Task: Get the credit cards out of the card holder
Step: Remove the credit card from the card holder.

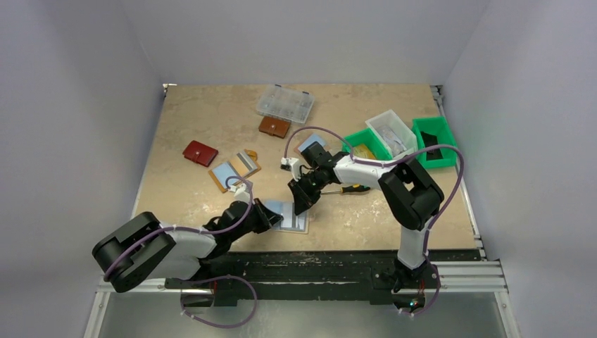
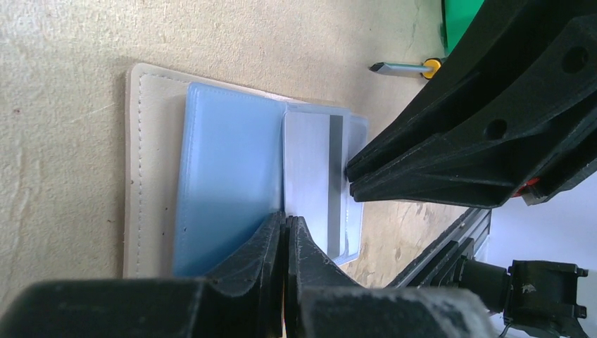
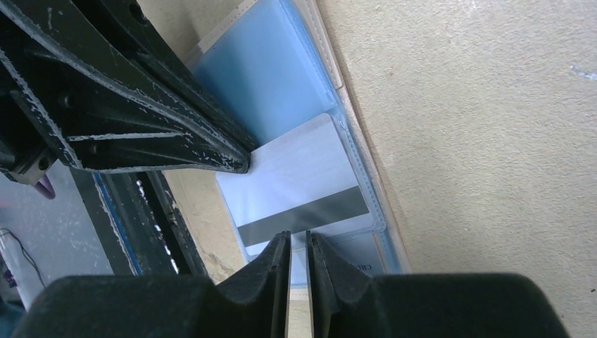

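Note:
The card holder [image 1: 290, 217] lies open near the table's front edge; it is beige with a stitched rim [image 2: 139, 176] and pale blue inside [image 3: 271, 77]. A silver credit card [image 2: 310, 165] with a dark stripe [image 3: 303, 215] sits in its clear sleeve. My left gripper [image 1: 270, 215] is shut, its tips [image 2: 285, 222] pressed on the holder where the blue pocket meets the card. My right gripper [image 1: 303, 204] comes from the far side. Its jaws stand a narrow gap apart [image 3: 297, 237] at the card's striped end, with nothing clamped between them.
A second open tan holder [image 1: 236, 169] lies left of centre, with a red wallet [image 1: 200, 153] and a brown wallet [image 1: 274, 127] further back. A clear organiser box [image 1: 284, 103] stands at the back; green bins [image 1: 434, 141], a white bin [image 1: 391, 132] and a screwdriver [image 1: 350, 189] stand right.

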Controlling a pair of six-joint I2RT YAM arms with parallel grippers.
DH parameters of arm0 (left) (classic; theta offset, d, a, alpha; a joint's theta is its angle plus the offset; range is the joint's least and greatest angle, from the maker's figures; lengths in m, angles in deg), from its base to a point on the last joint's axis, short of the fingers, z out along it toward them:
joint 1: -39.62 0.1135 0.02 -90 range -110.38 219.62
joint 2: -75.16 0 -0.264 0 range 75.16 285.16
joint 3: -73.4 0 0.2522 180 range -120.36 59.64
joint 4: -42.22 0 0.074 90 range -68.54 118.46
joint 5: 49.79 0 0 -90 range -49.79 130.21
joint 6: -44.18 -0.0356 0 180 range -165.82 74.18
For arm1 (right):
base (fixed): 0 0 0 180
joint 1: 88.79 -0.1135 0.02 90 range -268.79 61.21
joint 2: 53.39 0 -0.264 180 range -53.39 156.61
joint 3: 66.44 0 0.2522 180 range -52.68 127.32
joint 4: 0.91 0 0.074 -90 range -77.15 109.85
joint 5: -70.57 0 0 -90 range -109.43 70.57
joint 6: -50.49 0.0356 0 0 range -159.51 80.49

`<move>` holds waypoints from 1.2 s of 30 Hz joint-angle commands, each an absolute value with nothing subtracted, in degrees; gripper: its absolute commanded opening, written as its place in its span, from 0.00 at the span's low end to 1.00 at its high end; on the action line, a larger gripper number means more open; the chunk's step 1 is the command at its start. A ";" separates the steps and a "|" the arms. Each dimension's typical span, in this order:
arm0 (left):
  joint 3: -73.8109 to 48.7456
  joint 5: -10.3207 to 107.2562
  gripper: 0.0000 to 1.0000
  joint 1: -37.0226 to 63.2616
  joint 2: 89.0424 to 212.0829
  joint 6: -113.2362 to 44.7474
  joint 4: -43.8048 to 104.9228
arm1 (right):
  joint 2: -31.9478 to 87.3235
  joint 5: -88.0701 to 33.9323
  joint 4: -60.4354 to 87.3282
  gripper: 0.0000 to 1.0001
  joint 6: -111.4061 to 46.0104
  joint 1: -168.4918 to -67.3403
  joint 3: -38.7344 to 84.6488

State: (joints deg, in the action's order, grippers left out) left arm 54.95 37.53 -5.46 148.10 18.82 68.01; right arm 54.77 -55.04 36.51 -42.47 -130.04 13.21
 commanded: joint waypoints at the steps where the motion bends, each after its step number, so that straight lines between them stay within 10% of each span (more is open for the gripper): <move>1: 55.93 37.60 0.00 -4.55 147.18 16.27 65.89 | 57.50 -48.61 36.44 0.24 -44.17 -130.16 13.39; 36: 57.59 42.26 0.00 -1.01 143.12 14.88 61.69 | 57.51 -50.05 43.04 0.38 -52.28 -129.22 16.23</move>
State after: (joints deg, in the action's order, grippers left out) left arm 56.39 41.79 -1.85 143.40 16.98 63.96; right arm 55.40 -54.96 40.34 -48.77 -129.96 16.05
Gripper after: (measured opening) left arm 0.029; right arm 0.369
